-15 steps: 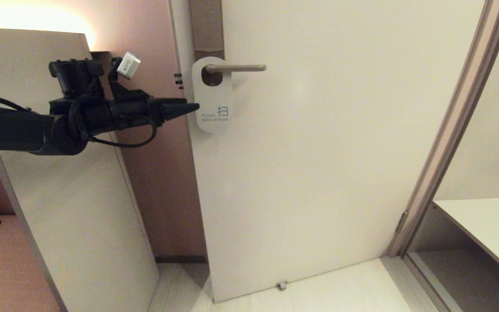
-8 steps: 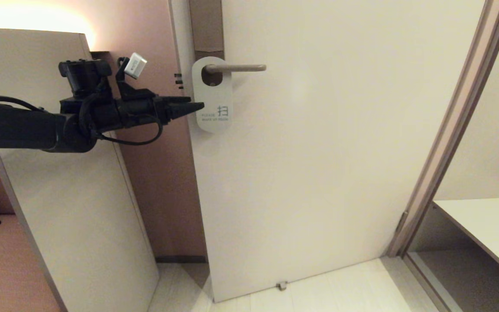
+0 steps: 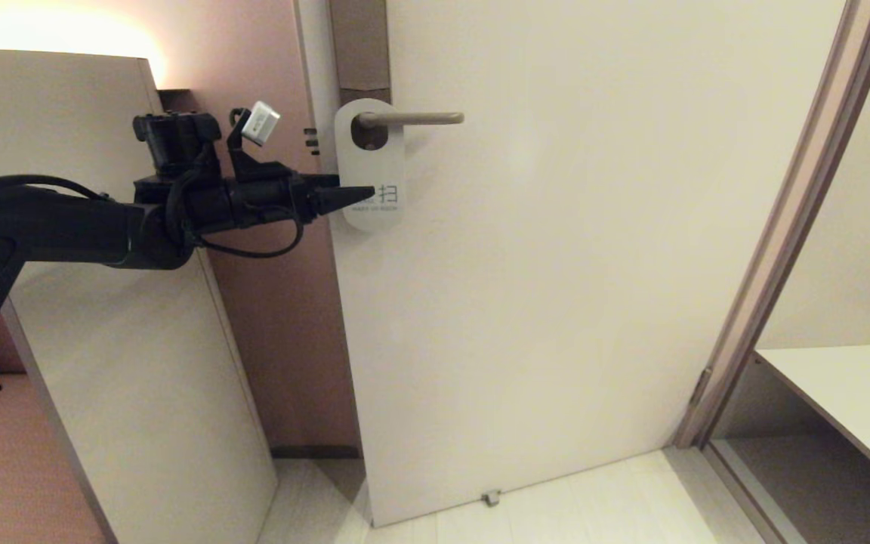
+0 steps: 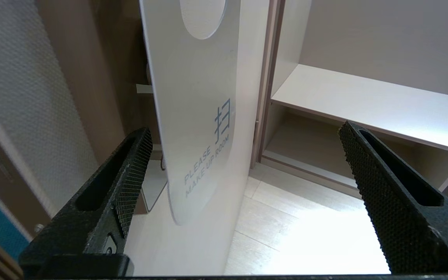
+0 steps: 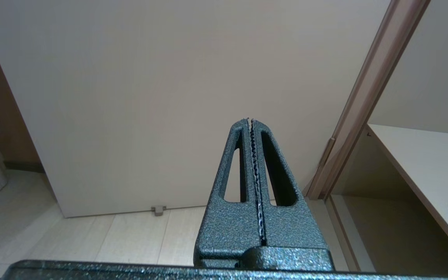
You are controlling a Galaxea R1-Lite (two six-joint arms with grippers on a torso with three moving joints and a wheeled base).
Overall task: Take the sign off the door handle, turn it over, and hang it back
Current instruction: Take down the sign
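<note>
A white door sign (image 3: 371, 162) printed "PLEASE MAKE UP ROOM" hangs by its hole on the beige door handle (image 3: 412, 119). My left gripper (image 3: 363, 193) is open at the sign's lower left edge, its tip overlapping the sign. In the left wrist view the sign (image 4: 193, 116) hangs between the two spread black fingers (image 4: 126, 175), close to one of them, with no contact visible. My right gripper (image 5: 249, 120) is shut and empty, low in front of the door, out of the head view.
The cream door (image 3: 556, 264) stands ajar beside a pale panel (image 3: 125, 340) on the left. A door frame (image 3: 782, 227) and a white shelf (image 3: 850, 393) lie to the right. A door stop (image 3: 490, 497) sits at the floor.
My left arm has moved right toward the door, and its gripper tip has gone from overlapping the sign's left edge to further across the sign's lower part. The sign has not moved.
</note>
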